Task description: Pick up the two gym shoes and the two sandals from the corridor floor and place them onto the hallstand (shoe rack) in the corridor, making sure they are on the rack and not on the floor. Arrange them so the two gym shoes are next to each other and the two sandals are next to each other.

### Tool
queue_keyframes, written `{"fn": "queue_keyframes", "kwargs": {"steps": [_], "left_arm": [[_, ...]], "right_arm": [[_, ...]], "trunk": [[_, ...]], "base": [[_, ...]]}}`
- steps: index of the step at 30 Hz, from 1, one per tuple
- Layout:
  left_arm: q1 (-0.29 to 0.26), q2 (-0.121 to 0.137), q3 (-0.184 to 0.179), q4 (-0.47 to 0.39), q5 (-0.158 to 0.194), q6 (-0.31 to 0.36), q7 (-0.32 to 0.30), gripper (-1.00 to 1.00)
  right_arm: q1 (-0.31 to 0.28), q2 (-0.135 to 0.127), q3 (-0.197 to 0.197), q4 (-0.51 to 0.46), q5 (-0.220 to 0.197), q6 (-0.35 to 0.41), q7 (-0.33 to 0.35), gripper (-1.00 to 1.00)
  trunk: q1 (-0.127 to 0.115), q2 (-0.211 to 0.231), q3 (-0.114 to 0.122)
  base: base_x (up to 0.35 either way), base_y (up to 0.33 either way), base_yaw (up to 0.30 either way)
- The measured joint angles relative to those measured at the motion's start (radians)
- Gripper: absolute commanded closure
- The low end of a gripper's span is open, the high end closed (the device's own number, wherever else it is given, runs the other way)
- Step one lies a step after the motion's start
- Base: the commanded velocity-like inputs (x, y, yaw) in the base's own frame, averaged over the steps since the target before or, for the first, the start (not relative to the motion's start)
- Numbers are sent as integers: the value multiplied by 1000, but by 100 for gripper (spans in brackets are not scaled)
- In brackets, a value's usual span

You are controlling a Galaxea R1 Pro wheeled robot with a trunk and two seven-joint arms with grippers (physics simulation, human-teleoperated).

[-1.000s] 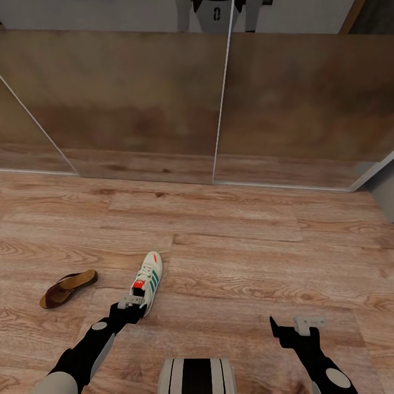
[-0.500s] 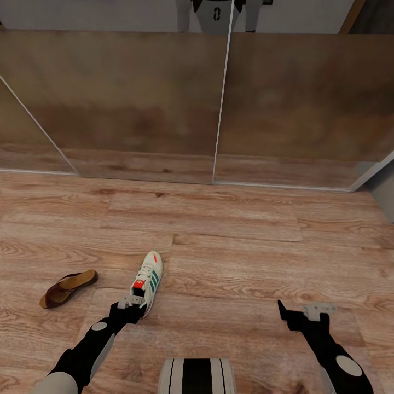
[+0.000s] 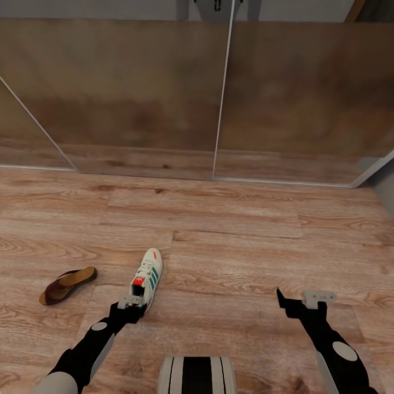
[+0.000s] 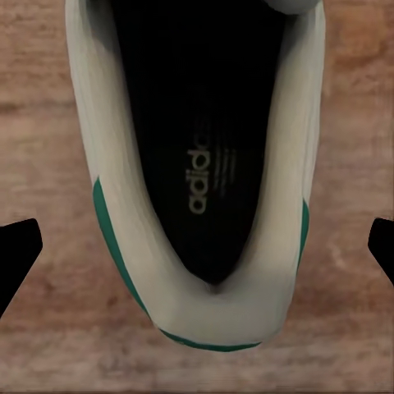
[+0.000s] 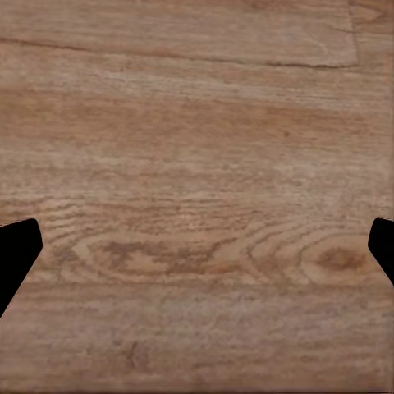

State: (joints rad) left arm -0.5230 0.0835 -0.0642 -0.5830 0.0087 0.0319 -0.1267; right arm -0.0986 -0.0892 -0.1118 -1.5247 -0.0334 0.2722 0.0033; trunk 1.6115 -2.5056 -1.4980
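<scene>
While the left gripper (image 4: 197,246) hangs over the gym shoe (image 4: 197,164), jaws apart, its insole lettering legible from the wrist, sandal (image 3: 67,284) nearby on corridor floor (image 3: 235,246), right gripper (image 5: 197,246) jaws apart.

Brown sliding panels (image 3: 120,93) (pale frames) ahead

Wood floor (image 3: 235,257): sneaker (image 3: 148,276), sandal (image 3: 67,284).

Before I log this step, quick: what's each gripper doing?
Left gripper: open, fingers straddling the sneaker heel, not gripping.
Right gripper: open, empty, over floor.
</scene>
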Motion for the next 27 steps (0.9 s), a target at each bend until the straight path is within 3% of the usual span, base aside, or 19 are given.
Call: {"fn": "queue_keyframes", "kwargs": {"steps": [3, 11, 16, 27], "left_arm": [[0, 0, 0, 0, 0, 0, 0, -100], [0, -1, 0, 0, 0, -20, 0, -100], [0, -1, 0, 0, 1, -29, 0, -100], [1, -2, -1, 0, -4, -37, 0, -100]], "right_arm": [[0, 1, 1, 1, 0, -1, 0, -100], [-1, 2, 3, 3, 1, -1, 1, -100], [-1, 3, 4, 3, 1, -1, 1, -100], [-1, 3, 3, 3, 1, -1, 1, -100]], "trunk": [[1, -1, -12], [1, -1, -12], [4, -2, -31], [4, -2, -31]], "base": [[0, 0, 0], [0, 0, 0], [0, 0, 0], [0, 0, 0]]}}
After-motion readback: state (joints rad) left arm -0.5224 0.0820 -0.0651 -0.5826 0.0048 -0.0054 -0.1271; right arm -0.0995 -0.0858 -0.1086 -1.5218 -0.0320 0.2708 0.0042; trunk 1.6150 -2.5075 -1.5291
